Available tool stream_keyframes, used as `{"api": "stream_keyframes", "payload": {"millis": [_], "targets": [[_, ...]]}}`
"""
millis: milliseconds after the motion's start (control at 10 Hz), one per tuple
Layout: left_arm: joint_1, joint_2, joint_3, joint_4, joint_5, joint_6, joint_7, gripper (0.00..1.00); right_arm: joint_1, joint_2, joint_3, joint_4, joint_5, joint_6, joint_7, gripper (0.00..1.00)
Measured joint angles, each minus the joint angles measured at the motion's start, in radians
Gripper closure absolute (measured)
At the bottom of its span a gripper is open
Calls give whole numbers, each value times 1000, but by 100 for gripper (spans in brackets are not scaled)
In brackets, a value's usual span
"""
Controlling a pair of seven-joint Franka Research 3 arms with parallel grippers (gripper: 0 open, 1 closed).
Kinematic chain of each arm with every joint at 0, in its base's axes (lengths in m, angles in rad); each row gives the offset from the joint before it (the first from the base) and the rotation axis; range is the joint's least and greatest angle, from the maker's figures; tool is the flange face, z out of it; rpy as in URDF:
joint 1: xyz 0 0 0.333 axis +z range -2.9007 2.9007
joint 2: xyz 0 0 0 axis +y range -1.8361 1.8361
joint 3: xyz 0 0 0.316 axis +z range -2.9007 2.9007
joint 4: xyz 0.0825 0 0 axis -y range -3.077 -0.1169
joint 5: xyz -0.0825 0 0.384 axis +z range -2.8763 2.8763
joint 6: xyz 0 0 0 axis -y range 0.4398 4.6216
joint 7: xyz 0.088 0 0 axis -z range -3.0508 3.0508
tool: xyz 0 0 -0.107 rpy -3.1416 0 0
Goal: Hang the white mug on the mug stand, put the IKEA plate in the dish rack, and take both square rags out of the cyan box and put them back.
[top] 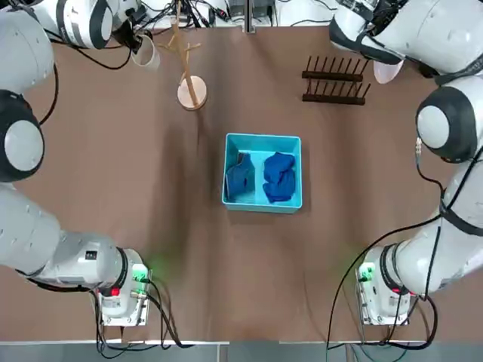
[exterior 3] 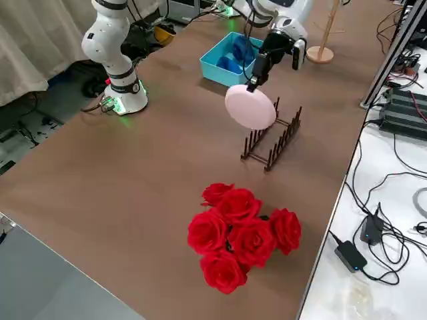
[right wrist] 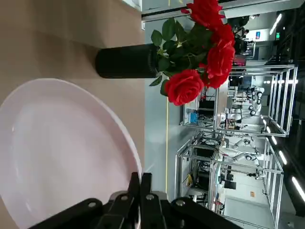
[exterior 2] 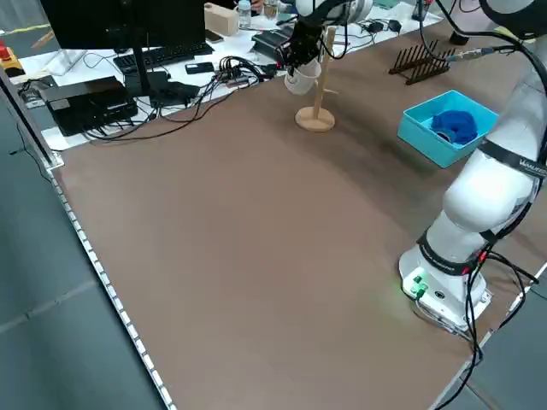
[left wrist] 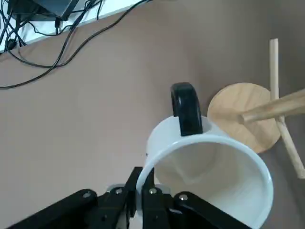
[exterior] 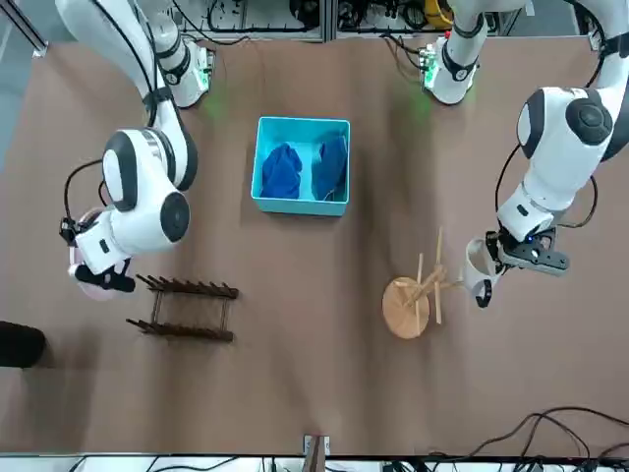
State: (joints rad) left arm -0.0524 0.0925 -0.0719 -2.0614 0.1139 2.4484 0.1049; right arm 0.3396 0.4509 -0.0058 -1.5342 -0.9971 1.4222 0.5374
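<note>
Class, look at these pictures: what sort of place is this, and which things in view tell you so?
Probably a robotics lab: two robot arms stand bolted to a brown table, a monitor and tangled cables line its edge, and metal frame rigs fill the room beyond.

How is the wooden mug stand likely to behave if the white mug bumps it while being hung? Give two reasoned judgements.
The mug stand is a thin pole on a small round base, so a sideways knock could probably tip it or slide it. It looks like light wood, so it likely resists little. The left hand holds the white mug by its rim, close beside the stand.
</note>
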Motion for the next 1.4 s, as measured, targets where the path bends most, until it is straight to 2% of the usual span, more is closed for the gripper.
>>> {"api": "stream_keyframes", "payload": {"millis": [400, 1100, 1400], "targets": [[-2, -10, -60, -42, 44, 22, -44, 94, 12, 124, 0, 88, -4, 1, 110, 97], [-5, 38, -139, -36, 76, 33, -165, 92, 12, 186, -2, 140, -5, 4, 171, 97], [-5, 55, -146, 1, 76, 33, -193, 49, 12, 206, -8, 152, -5, 25, 201, 97]]}}
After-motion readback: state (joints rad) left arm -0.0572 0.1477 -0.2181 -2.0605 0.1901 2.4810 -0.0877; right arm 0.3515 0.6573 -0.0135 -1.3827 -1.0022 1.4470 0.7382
